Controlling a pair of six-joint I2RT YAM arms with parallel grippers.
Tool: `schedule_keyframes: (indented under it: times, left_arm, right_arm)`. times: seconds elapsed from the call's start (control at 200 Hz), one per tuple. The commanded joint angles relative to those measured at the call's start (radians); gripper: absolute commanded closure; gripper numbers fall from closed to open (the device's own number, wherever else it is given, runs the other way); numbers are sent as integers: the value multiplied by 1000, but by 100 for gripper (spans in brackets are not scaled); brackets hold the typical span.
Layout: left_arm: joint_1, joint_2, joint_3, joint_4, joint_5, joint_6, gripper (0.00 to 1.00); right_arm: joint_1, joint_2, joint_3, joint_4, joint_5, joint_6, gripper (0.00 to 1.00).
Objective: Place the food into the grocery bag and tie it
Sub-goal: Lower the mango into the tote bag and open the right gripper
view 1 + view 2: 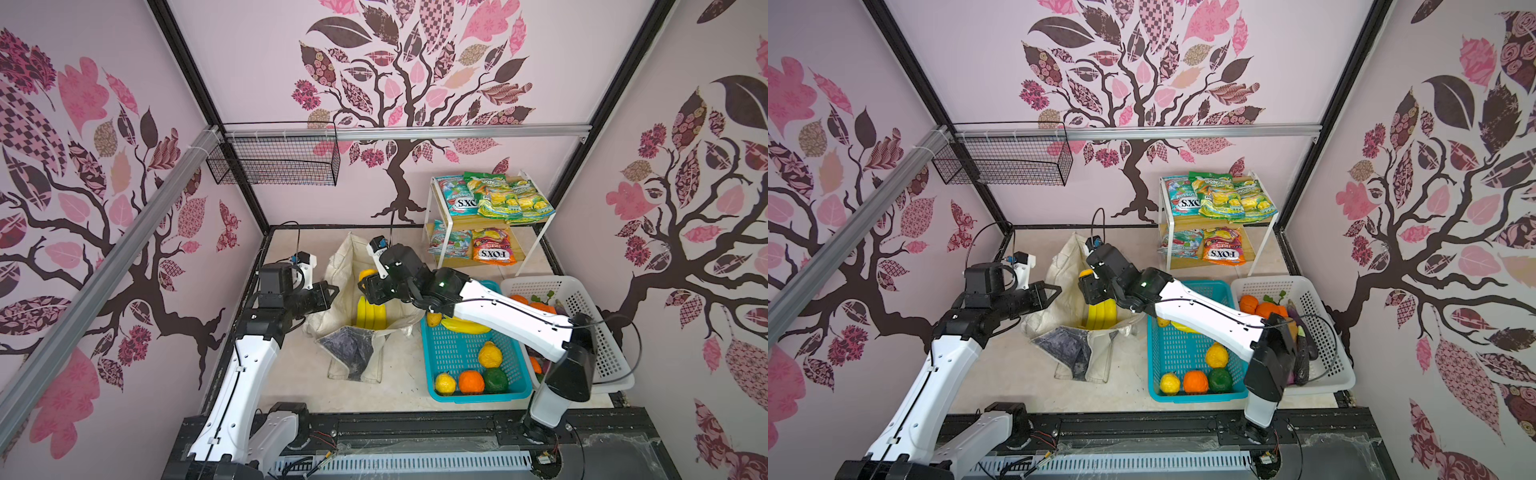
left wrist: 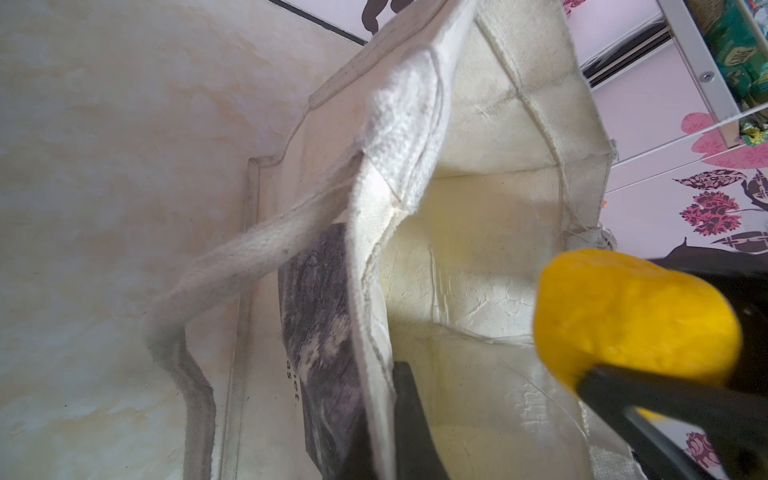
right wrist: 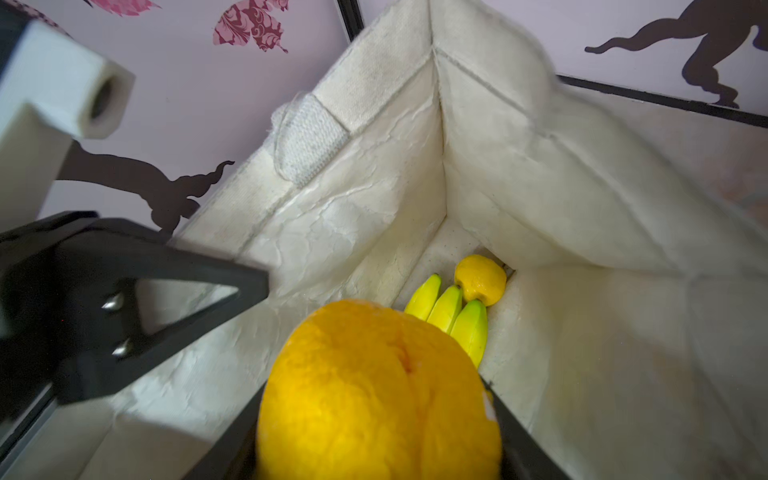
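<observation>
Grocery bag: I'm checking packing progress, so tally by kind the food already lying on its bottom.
Bananas: 3
Small round yellow fruit: 1
Total: 4 in view in the grocery bag; the larger yellow fruit, held above, is excluded.

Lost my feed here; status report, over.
Left gripper shut on bag rim. Right gripper holds yellow fruit over open bag. Bananas, lemon inside. Drop path clear.

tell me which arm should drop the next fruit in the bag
Right. The right gripper holds a yellow fruit over the open grocery bag, above the bananas inside. The left gripper is shut on the bag's rim, holding it open.
</observation>
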Motion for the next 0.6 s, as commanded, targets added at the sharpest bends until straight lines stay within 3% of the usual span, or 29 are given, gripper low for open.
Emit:
schedule_keyframes:
  times: [0.0, 0.265, 0.595]
  left_arm:
    - [-5, -16, -14, 15, 12, 15, 100]
    - [-5, -16, -14, 12, 4, 16, 100]
    - [-7, -20, -14, 12, 6, 16, 100]
  right_arm:
    - [-3, 127, 115, -44, -18, -31, 49]
    - [-47, 277, 92, 56, -106, 41, 48]
    - [-82, 435, 122, 40, -13, 37, 48]
